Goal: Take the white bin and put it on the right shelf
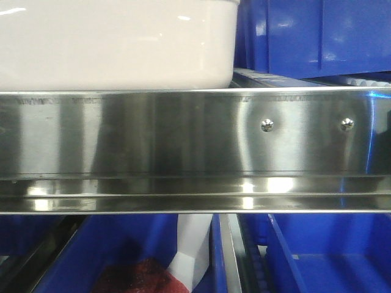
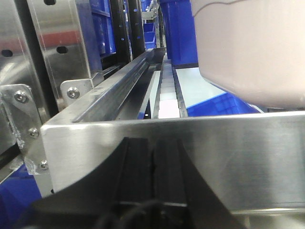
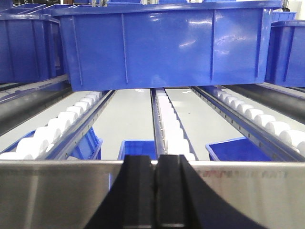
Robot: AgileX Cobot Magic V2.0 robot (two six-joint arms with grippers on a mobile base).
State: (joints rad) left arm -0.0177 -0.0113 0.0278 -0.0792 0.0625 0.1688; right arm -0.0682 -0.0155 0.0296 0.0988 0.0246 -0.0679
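The white bin [image 1: 116,43] sits on the rack tier at the upper left of the front view, its base just behind the shiny front rail [image 1: 183,140] with two screw heads. It also shows in the left wrist view [image 2: 248,47] at the upper right, above the rail [image 2: 190,143]. My left gripper [image 2: 152,148] is shut and empty, just in front of the rail, left of and below the bin. My right gripper [image 3: 156,167] is shut and empty, before the rail [image 3: 57,191] of the roller lanes. Neither gripper touches the bin.
A large blue crate [image 3: 167,43] stands on the white rollers [image 3: 169,124] ahead of the right gripper, with more blue crates either side [image 3: 28,43] and below [image 3: 138,148]. Perforated steel uprights [image 2: 62,52] stand left of the left gripper. Blue crates fill the lower tier [image 1: 324,256].
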